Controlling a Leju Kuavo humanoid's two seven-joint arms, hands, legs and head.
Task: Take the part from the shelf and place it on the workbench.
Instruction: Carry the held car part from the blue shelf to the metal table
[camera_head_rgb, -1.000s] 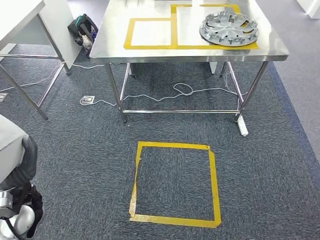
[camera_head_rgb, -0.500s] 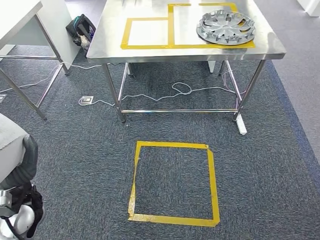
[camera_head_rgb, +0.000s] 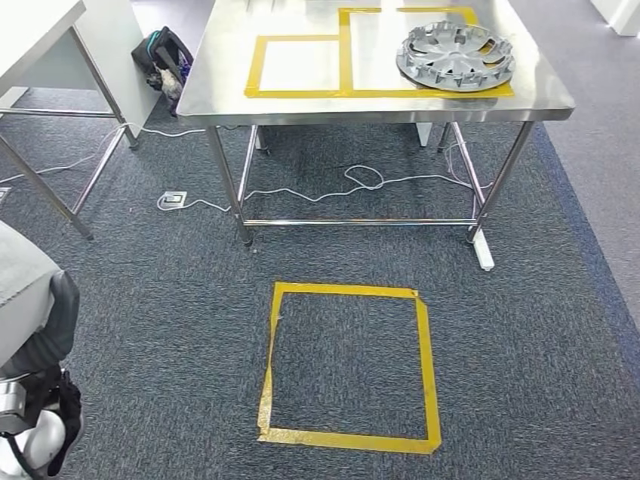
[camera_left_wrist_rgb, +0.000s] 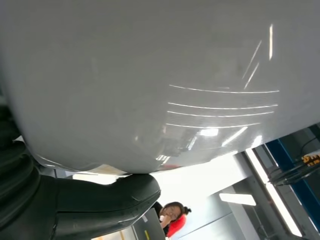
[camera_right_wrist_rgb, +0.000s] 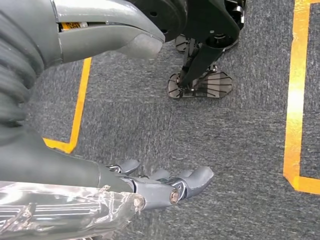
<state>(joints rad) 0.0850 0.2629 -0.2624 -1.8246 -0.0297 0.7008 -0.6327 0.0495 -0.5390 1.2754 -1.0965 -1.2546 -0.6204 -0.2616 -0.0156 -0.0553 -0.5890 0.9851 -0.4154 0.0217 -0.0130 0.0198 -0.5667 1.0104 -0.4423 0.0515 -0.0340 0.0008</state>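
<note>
Ahead stands the stainless-steel workbench (camera_head_rgb: 226, 80) with yellow tape rectangles; the round silver hubcap-like part (camera_head_rgb: 456, 56) lies on its far-right rectangle. My right hand (camera_right_wrist_rgb: 113, 145) hangs empty over carpet, fingers (camera_right_wrist_rgb: 188, 182) spread. I cannot tell how my left hand's (camera_left_wrist_rgb: 86, 205) fingers lie.

Silver-grey wheel cover (camera_head_rgb: 456, 56), spoked pattern, on a brushed steel tabletop (camera_head_rgb: 226, 70) marked with yellow tape rectangles (camera_head_rgb: 298, 65). Dark grey flecked carpet (camera_head_rgb: 151, 300) bearing a yellow tape square (camera_head_rgb: 349, 366). White cable (camera_head_rgb: 362, 185) and white power strip (camera_head_rgb: 484, 252) under the bench. Black bag (camera_head_rgb: 162, 57) with teal and purple touches. Pale grey glossy panel (camera_left_wrist_rgb: 151, 75), streaked with white reflections, against the black left hand (camera_left_wrist_rgb: 94, 205). Right hand (camera_right_wrist_rgb: 162, 187) dark grey, thumb lighter grey, ribbed grey cover.
</note>
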